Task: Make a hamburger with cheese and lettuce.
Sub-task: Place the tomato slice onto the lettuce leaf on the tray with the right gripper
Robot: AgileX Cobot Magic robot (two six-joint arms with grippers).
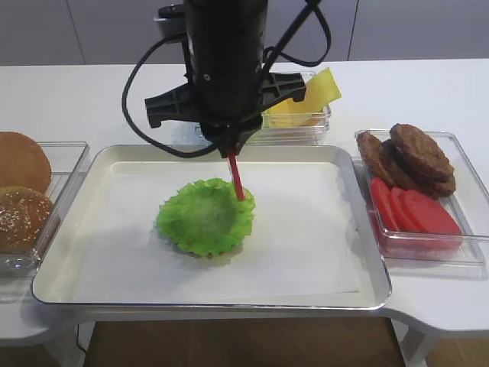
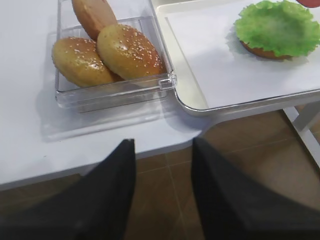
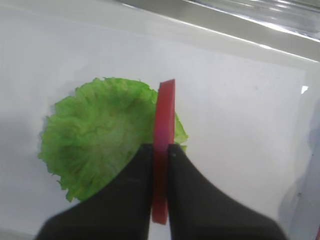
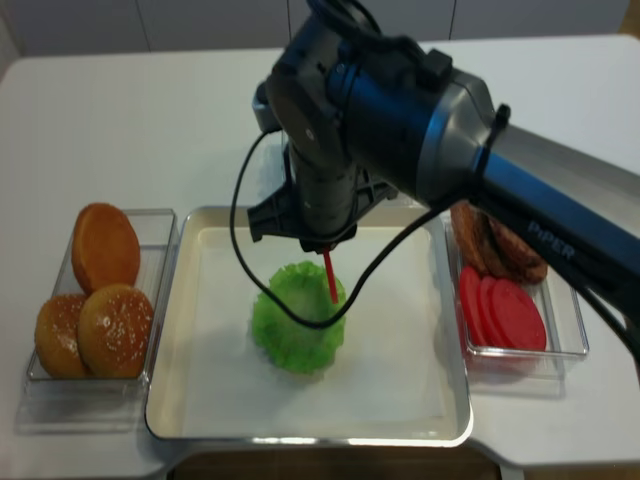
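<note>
From my right wrist camera I see the right gripper (image 3: 160, 150) clamped on a red tomato slice (image 3: 163, 150), held on edge, its lower rim over the right side of the lettuce (image 3: 100, 145). The overhead views hide those jaws behind the arm's dark body and show only the slice hanging down to the leaf. The left wrist camera gives me something the others don't: a brown bun base peeking out under the lettuce, so the hamburger (image 2: 277, 30) is a bun with the leaf on top, sitting near the middle of the white-lined tray (image 1: 69, 252). The left gripper (image 2: 162, 190) hangs off the table's near edge with its fingers apart, holding nothing.

Left of the tray, a clear bin (image 2: 115, 90) holds three buns (image 2: 127, 50). Right of it, another clear bin (image 1: 428, 248) holds brown patties (image 1: 409, 157) at the back and tomato slices in front. Behind the tray the cheese (image 1: 317, 95) stands in a small clear box, mostly blocked by the arm, so I can't count the slices.
</note>
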